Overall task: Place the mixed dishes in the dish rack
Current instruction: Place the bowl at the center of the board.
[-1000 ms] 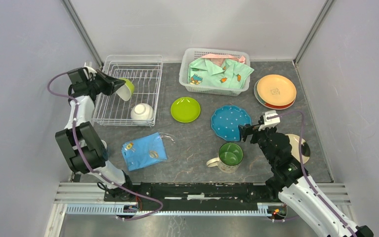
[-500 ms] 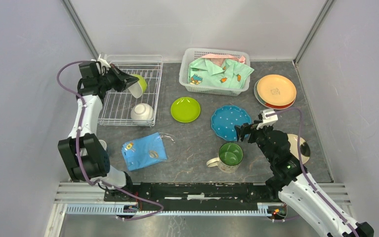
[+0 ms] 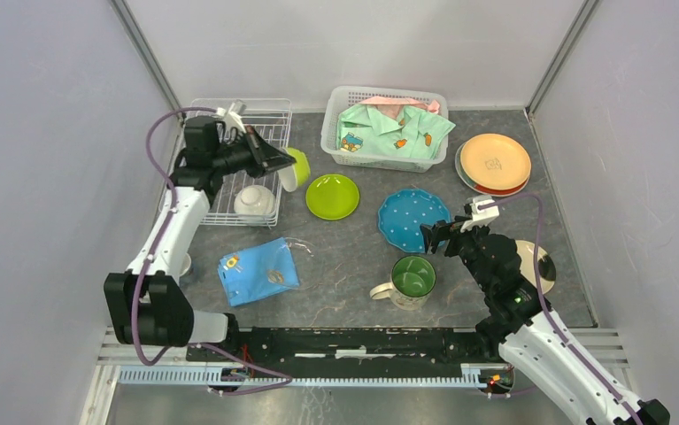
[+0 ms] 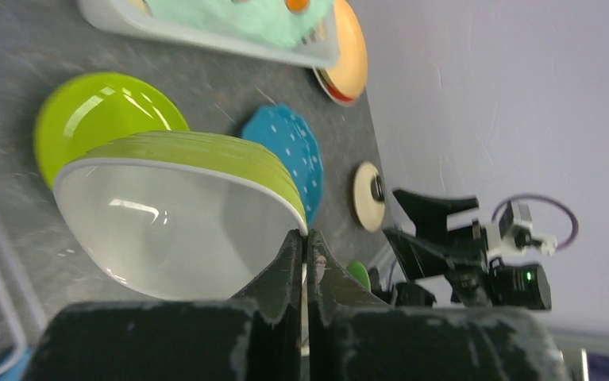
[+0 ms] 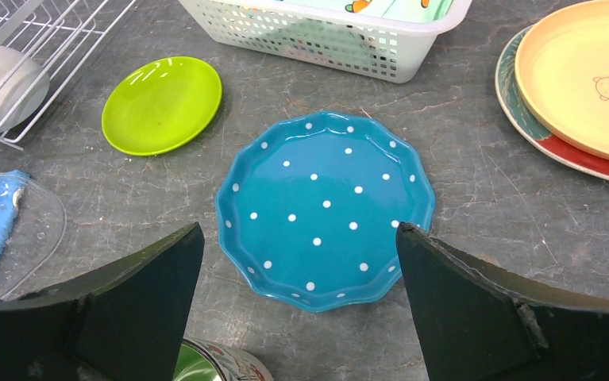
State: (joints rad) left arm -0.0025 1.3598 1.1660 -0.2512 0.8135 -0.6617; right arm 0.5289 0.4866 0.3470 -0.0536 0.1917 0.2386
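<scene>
My left gripper point(image 4: 305, 242) is clamped on the rim of the green-and-white bowl point(image 4: 174, 214), with the jaws nearly meeting across its thin wall. In the wrist view the bowl is left of centre and hides part of the lime-green plate. From overhead it hangs at the right side of the dish rack point(image 3: 265, 124), about over the edge wire. I cannot tell how high it is (my own arm also covers part of the rack). At the rack's near right corner one white bowl point(image 3: 255, 201) sits upside down.

My right gripper point(image 5: 299, 230) stands wide apart and holds nothing, above the near edge of the blue dotted plate point(image 5: 325, 210), which lies flat on the worktop point(image 3: 344, 248). The lime-green plate point(image 5: 162, 103) lies to its left, apart from it. The mug point(image 3: 412, 277) stands just in front of the blue plate, and the wrist view cuts off all but its rim. Far right, the orange plate point(image 3: 495, 161) covers the red plate point(image 3: 486, 189) except for a thin crescent. The cream plate point(image 3: 543, 266) is partly hidden behind my right arm.
</scene>
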